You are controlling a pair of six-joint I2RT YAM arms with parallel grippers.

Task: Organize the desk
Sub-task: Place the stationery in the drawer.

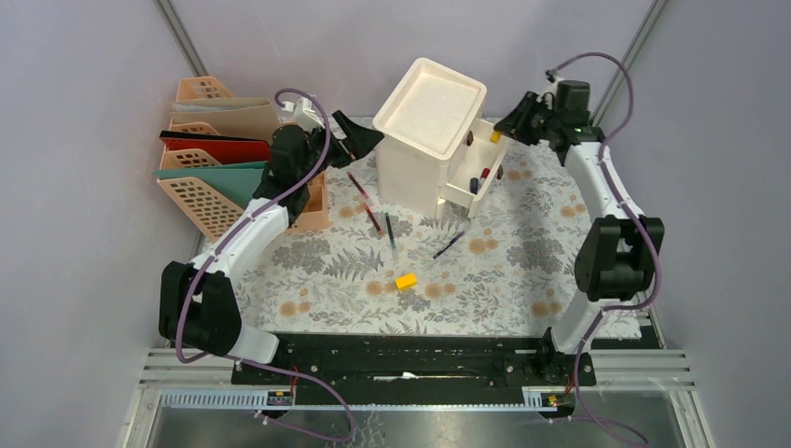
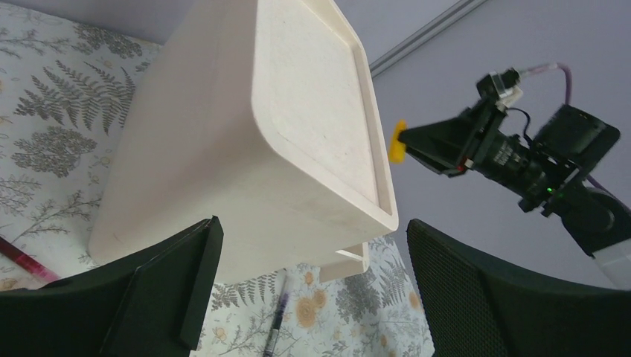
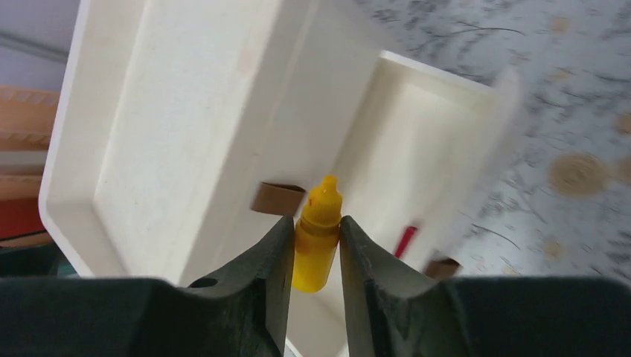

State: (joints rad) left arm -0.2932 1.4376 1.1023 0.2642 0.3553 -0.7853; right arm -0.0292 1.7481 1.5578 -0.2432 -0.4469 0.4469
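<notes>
Listing item one: bench [image 1: 522, 271], filling the middle of the top view under its fern-print cloth. You are dealing with a rigid, fixed top. The cloth is probably soft and may ruck if dragged, so you are taking hold of what lies on it, never of it.

Item two: yellow bottle [image 3: 316, 245], small, likely light, smooth plastic, perhaps slippery. Your right gripper [image 3: 315, 223] is pinching it narrowly across the body below the cap, nozzle pointing away, which looks the right place to hold. It is hanging over the open drawer [image 3: 417, 126] of the white drawer unit [image 1: 420, 159], upper centre of the top view.

Item three: your right arm is reaching up along the right edge and bending inward toward the unit. Your left arm is stretching toward the unit's left side, its left gripper [image 2: 309, 245] standing wide and holding nothing.

Item four: four pens [image 1: 390, 231] and a yellow block [image 1: 405, 281] are lying loose at mid-frame.
</notes>
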